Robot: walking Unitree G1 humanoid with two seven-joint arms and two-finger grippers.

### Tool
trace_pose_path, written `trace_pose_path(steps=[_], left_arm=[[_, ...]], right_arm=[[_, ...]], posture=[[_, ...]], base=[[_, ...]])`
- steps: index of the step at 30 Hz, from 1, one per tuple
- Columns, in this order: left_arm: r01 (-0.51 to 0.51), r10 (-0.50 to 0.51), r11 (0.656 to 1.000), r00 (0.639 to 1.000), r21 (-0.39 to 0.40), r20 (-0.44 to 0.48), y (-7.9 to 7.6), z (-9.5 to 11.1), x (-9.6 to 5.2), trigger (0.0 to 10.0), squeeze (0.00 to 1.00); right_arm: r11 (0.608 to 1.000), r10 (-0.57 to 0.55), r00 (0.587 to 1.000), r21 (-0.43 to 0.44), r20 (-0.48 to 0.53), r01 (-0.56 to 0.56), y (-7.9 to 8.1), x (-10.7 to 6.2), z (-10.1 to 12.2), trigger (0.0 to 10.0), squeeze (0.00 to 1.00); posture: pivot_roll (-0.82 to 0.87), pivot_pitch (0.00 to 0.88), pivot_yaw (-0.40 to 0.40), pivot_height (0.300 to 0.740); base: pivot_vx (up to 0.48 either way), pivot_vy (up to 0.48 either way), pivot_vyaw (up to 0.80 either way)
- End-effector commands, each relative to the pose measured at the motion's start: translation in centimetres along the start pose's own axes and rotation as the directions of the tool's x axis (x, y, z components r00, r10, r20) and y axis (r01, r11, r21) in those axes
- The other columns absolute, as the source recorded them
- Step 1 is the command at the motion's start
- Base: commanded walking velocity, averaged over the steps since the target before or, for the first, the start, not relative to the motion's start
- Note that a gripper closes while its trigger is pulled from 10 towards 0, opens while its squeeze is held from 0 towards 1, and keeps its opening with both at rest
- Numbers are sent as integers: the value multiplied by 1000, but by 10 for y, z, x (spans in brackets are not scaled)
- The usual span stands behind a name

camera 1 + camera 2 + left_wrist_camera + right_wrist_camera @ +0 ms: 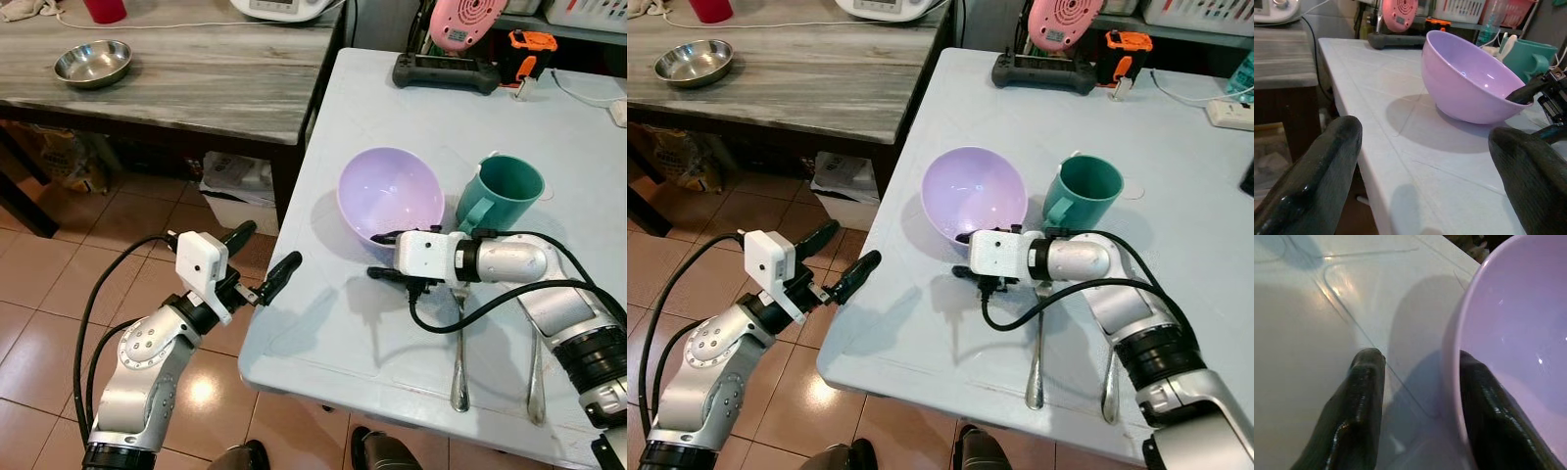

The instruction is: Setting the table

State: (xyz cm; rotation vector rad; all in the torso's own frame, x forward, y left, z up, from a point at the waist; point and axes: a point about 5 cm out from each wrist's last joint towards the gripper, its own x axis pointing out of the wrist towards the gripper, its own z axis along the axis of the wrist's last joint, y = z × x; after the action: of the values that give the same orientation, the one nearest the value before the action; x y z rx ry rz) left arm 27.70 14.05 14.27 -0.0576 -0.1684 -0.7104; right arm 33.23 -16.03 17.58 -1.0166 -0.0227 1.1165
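A lilac bowl [390,191] stands on the pale blue table [323,343], with a teal mug [500,194] to its right. A fork [458,362] and a spoon [535,377] lie near the front edge. My right gripper [376,257] is open at the bowl's near rim. In the right wrist view one finger [1493,416] lies inside the bowl [1513,333] and the other finger [1359,406] rests outside over the table. My left gripper [263,262] hangs open just off the table's left edge, its fingers [1317,171] pointing toward the bowl [1469,78].
A wooden side table [196,88] at the left carries a steel bowl [92,63]. At the blue table's far end are a black controller [446,70], a pink device [465,22] and an orange tool [531,47]. A box [240,191] sits on the tiled floor under the wooden side table.
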Motion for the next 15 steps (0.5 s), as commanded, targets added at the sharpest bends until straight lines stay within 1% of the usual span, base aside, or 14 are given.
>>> trace_pose_path(steps=[1, 2, 5, 15], left_arm=[[3, -3, 1000, 1000, 2, -5, -1, 0, -2, 10000, 0], [6, -6, 1000, 1000, 1, -4, -2, 0, -1, 10000, 0], [14, -14, 1000, 1000, 0, -2, -2, 0, -1, 10000, 0], [86, -86, 996, 996, -11, -6, -8, 1, -3, 10000, 0]], right_arm=[[999, 4, 1000, -32, -29, -5, -2, -4, -4, 0, 0], [999, -4, 1000, -50, -27, 2, -3, -5, -3, 0, 0], [998, -11, 1000, -60, -20, 10, -5, -5, -2, 0, 0], [991, -84, 994, -97, 64, 90, -7, -8, 10, 0, 0]], posture=[[-244, 216, 13, 740], [-243, 214, 13, 740], [-244, 214, 14, 740], [-240, 211, 18, 740]], base=[[0, 0, 0], [0, 0, 0], [0, 0, 0], [0, 0, 0]])
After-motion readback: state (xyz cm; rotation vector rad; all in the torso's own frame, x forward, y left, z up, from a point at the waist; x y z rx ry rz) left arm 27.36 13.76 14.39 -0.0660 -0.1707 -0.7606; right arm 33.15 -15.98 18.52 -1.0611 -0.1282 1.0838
